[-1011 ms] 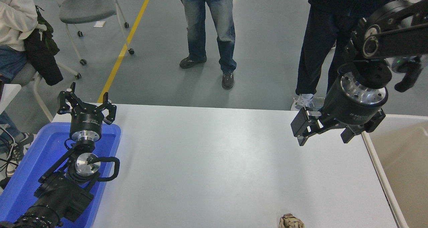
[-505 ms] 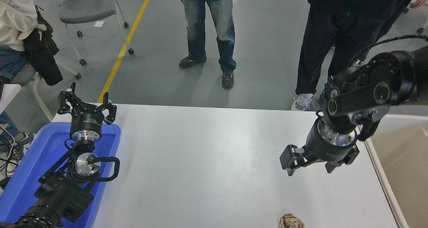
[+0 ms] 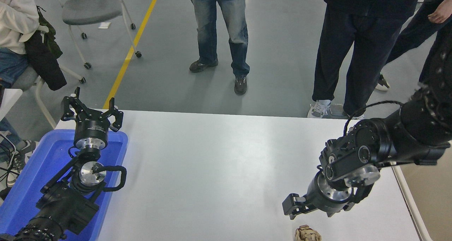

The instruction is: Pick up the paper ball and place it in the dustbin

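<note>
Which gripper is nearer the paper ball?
The right gripper, just above the paper ball at the near edge; the left gripper sits over the blue tray.

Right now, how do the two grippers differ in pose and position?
1. The left gripper points away over the far end of the blue tray; the right gripper points down and leftward at the table.
2. The left gripper is far from the paper ball; the right gripper hovers just above it, not touching.
3. The left gripper's fingers are spread open; the right's opening is hard to judge.
Both are black with silver wrist rings.
</note>
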### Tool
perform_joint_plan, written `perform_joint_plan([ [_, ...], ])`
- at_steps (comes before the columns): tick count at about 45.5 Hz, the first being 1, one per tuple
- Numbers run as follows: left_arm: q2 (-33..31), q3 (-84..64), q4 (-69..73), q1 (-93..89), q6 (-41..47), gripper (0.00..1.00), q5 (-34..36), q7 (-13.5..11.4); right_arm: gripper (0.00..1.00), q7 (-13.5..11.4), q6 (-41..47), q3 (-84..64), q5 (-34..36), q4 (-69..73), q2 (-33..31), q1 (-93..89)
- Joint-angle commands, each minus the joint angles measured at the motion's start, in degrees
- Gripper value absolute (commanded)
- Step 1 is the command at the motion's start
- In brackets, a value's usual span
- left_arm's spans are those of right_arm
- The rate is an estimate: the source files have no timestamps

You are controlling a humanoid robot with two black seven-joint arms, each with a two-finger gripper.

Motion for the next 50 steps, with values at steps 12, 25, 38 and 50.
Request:
perform_joint_plan([
  [12,0.0,0.0,0.0,0.1,0.0,0.99,0.0,0.0,1.0,0.0,-10.4,0.9,-2.2,-1.8,1.6,-9.0],
  [25,0.0,0.0,0.0,0.0,0.0,0.99,0.0,0.0,1.0,0.0,-12.4,0.4,-3.3,-4.2,1.6,-12.0],
  [38,0.0,0.0,0.0,0.0,0.0,0.99,0.0,0.0,1.0,0.0,-13.0,-0.7,-4.7,-6.3,1.6,-14.6],
  [50,0.0,0.0,0.0,0.0,0.0,0.99,0.0,0.0,1.0,0.0,-13.9,-2.9,-6.3,-7.4,1.6,-16.8],
])
